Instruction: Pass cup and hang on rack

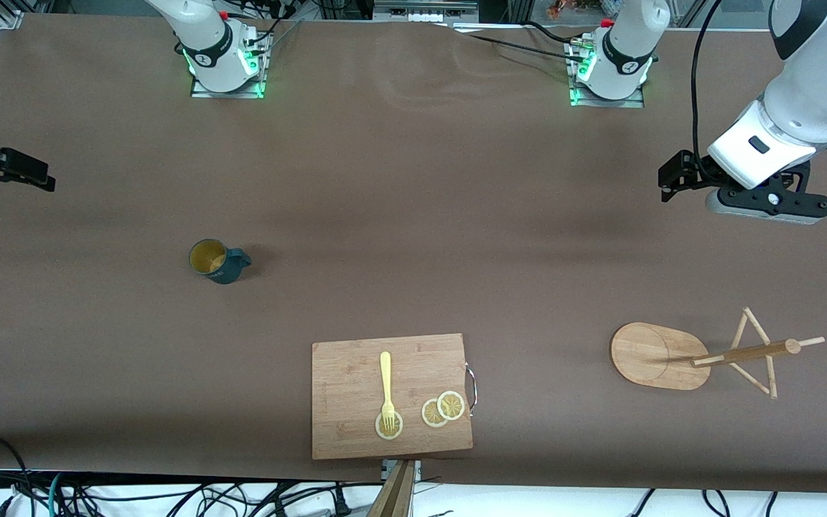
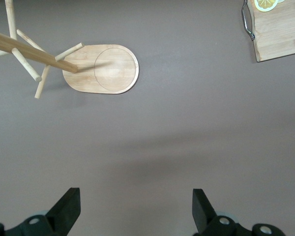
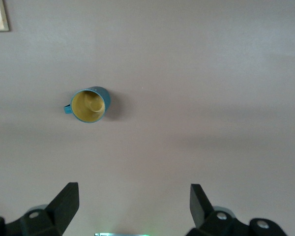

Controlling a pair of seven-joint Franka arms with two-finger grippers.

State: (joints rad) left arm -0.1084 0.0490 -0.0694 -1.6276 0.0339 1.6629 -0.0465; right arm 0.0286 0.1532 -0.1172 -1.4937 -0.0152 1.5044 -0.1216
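The cup (image 1: 216, 260), a dark teal mug with a yellowish inside, stands upright on the brown table toward the right arm's end. It also shows in the right wrist view (image 3: 90, 105). The rack (image 1: 661, 355), a bamboo mug tree with an oval base, central post and crossing pegs, stands toward the left arm's end, and shows in the left wrist view (image 2: 101, 69). My right gripper (image 1: 29, 172) (image 3: 132, 206) is open and empty, up over the table's end, apart from the cup. My left gripper (image 1: 672, 179) (image 2: 135, 209) is open and empty, up over bare table, apart from the rack.
A rectangular wooden cutting board (image 1: 392, 395) lies near the front camera's edge, midway between the cup and the rack. It carries a yellow fork (image 1: 386, 384) and lemon slices (image 1: 444, 409). Its corner shows in the left wrist view (image 2: 280, 32).
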